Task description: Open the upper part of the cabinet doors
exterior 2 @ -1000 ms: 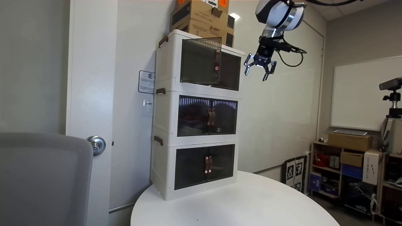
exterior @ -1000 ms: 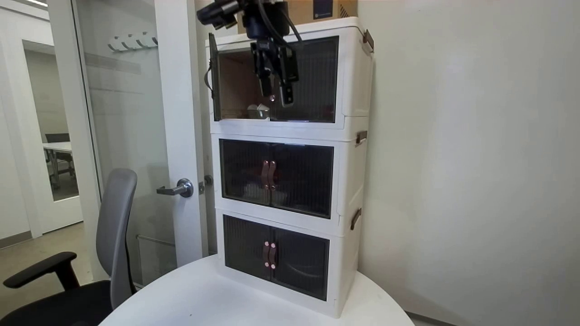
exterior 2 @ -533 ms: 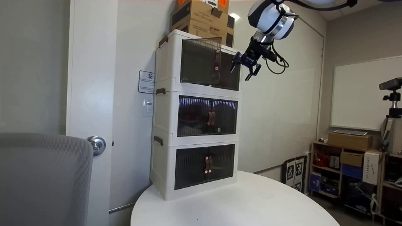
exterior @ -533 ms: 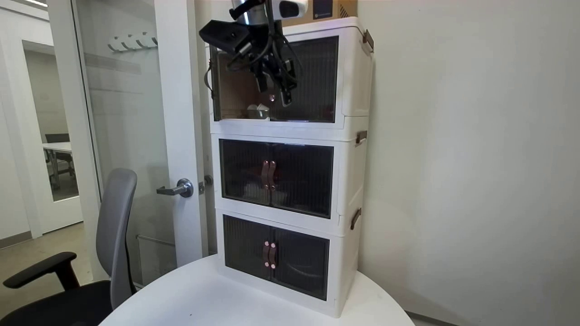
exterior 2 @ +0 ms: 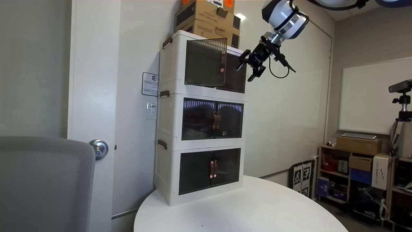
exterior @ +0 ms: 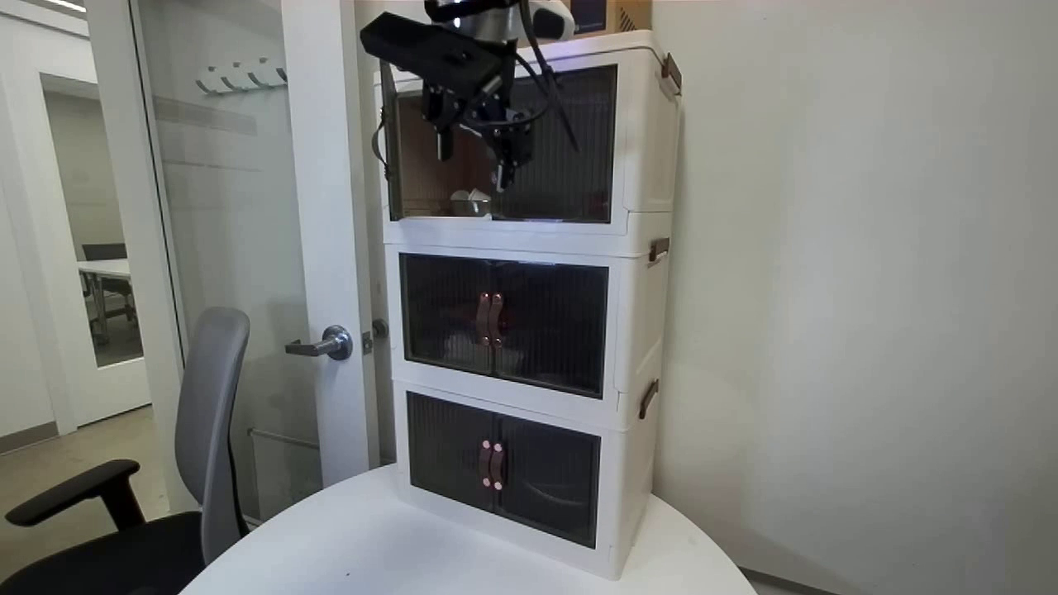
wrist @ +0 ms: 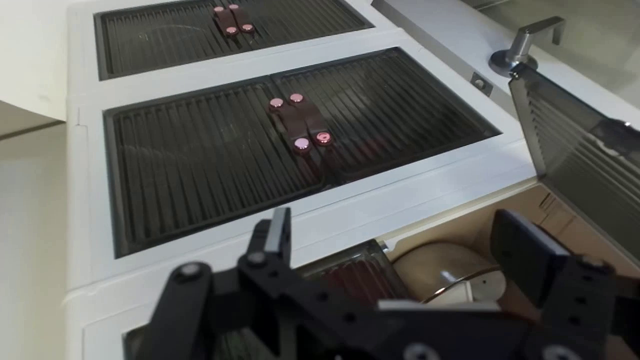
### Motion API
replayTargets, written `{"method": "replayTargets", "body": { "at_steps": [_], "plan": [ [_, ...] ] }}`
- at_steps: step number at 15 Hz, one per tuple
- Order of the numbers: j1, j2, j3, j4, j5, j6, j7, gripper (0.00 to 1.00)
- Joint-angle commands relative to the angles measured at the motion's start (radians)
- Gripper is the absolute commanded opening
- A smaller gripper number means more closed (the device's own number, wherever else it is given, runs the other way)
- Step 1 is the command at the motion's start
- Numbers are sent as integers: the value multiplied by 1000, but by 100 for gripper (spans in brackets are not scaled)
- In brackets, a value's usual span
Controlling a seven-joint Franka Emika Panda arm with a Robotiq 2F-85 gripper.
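The white cabinet stack's top compartment has one dark ribbed door (exterior: 389,153) swung wide open; this door also shows in an exterior view (exterior 2: 206,62) and in the wrist view (wrist: 582,145). The neighbouring top door (exterior: 574,140) is shut; it also shows in an exterior view (exterior 2: 237,75) and partly in the wrist view (wrist: 350,280). Its handle is mostly hidden. My gripper (exterior: 474,168) is open and empty in front of the top compartment, tilted downward, also in an exterior view (exterior 2: 244,74). In the wrist view its fingers (wrist: 397,230) stand wide apart, over the shut door's inner edge and the opening.
A clear bowl (wrist: 440,265) with white items sits inside the open side. The middle doors (exterior: 504,322) and bottom doors (exterior: 504,467) are shut. Cardboard boxes (exterior 2: 209,19) stand on top. A round white table (exterior 2: 244,206) carries the stack. A chair (exterior: 211,430) stands beside it.
My gripper has moved closer to the top compartment and tilted, and the wrist has turned. It stays open. The cabinet doors have not moved.
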Motion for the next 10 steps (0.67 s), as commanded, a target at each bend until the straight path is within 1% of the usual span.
{"method": "replayTargets", "body": {
  "at_steps": [1,2,3,10],
  "plan": [
    [4,-14,-14,35,78,25,-129,100],
    [9,-17,-13,34,111,62,-152,100],
    [24,-19,-40,15,82,14,-104,100],
    [33,-24,-51,8,86,17,-109,100]
  ]
}}
